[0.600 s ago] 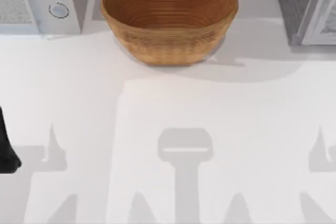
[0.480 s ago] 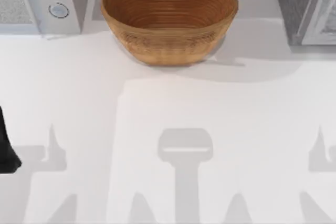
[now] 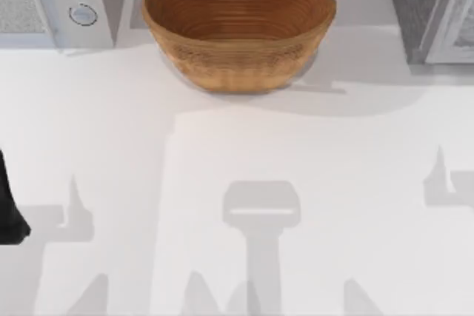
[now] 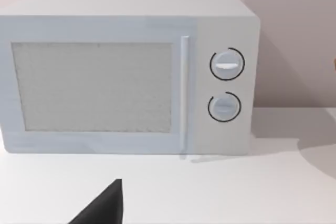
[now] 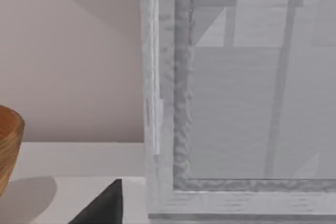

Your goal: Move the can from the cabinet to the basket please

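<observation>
The brown wicker basket point(image 3: 237, 64) stands at the back middle of the table, and its rim point(image 5: 8, 145) shows in the right wrist view. The dark speckled cabinet point(image 3: 415, 5) is at the back right. Its pale framed door point(image 5: 181, 103) is close in front of the right wrist camera and looks closed. The can is hidden. A dark part of my right gripper point(image 5: 102, 208) shows low in the right wrist view, facing the door. My left arm point(image 3: 11, 212) is parked at the table's left edge, with a dark part of its gripper point(image 4: 102, 211) facing the microwave.
A white microwave point(image 3: 44, 5) with two round knobs point(image 4: 227, 65) stands at the back left. A pale wall runs behind the table. The white tabletop point(image 3: 237, 153) carries the arms' shadows in front of the basket.
The right arm's shadow at the table's right edge has shifted toward the back. The left arm, basket and cabinet have not moved.
</observation>
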`<control>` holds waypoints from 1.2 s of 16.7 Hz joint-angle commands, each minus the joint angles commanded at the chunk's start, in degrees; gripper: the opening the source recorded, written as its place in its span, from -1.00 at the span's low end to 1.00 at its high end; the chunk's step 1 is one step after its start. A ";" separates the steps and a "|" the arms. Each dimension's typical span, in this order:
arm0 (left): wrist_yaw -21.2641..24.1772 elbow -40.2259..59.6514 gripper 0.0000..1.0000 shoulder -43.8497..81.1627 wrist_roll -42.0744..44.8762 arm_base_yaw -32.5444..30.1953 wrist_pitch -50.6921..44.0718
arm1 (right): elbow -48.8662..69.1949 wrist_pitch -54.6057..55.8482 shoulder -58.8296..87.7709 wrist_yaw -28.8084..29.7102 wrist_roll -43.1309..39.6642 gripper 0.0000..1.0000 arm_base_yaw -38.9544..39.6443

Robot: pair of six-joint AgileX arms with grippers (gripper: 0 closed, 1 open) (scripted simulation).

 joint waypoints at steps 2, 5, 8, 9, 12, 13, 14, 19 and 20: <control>0.00 0.00 1.00 0.00 0.00 0.00 0.00 | 9.92 -2.52 7.75 1.18 0.11 1.00 1.03; 0.00 0.00 1.00 0.00 0.00 0.00 0.00 | 26.29 -6.57 20.25 3.09 0.29 1.00 2.66; 0.00 0.00 1.00 0.00 0.00 0.00 0.00 | 42.91 -10.55 32.63 4.95 0.46 1.00 4.31; 0.00 0.00 1.00 0.00 0.00 0.00 0.00 | 48.20 -11.79 36.51 5.53 0.50 1.00 4.83; 0.00 0.00 1.00 0.00 0.00 0.00 0.00 | 62.41 -15.01 46.79 7.05 0.60 1.00 6.28; 0.00 0.00 1.00 0.00 0.00 0.00 0.00 | 66.37 -15.88 49.64 7.46 0.62 1.00 6.69; 0.00 0.00 1.00 0.00 0.00 0.00 0.00 | 69.86 -16.65 52.14 7.82 0.63 1.00 7.06; 0.00 0.00 1.00 0.00 0.00 0.00 0.00 | 78.58 -18.55 58.55 8.73 0.64 1.00 8.03; 0.00 0.00 1.00 0.00 0.00 0.00 0.00 | 78.58 -18.55 58.55 8.73 0.64 1.00 8.03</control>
